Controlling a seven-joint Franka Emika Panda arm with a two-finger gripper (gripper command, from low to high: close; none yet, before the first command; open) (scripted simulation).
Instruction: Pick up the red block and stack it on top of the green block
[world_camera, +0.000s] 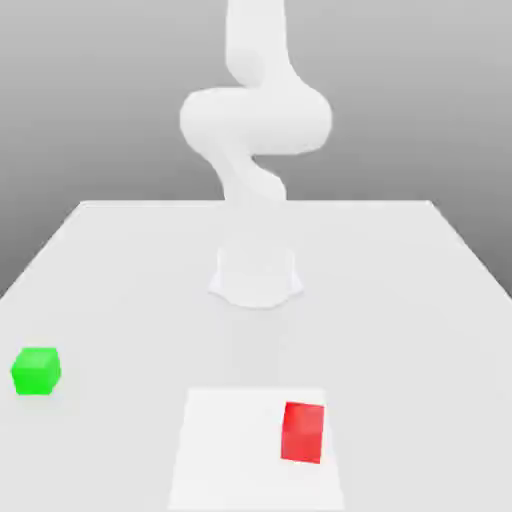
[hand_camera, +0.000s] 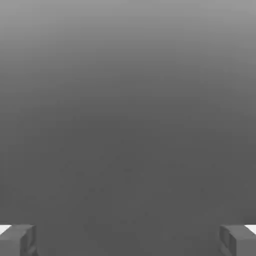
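I've got the gripper (hand_camera: 128, 240) wide open in the hand view, its two fingers (hand_camera: 19, 241) well apart, w/ plain grey backdrop (hand_camera: 128, 125) between & beyond them. In the ext. view my red block (world_camera: 302, 433) is down on the white square (world_camera: 235, 450), approx. at that square's edge on the ext. view's right, nr. the front of the table (world_camera: 400, 340). It sits a bit askew, w/ its top & one side face visible to me. The green block (world_camera: 36, 371) is on the table itself, out toward the ext. view's left edge & a bit farther back than the red one. The two blocks are well apart, so the stack's still to do. My arm (world_camera: 256, 120), white all over, goes up from its base (world_camera: 256, 275), which is approx. mid-table side to side & well behind both blocks. Its bent links are up high, above the table's far edge in the ext. view.
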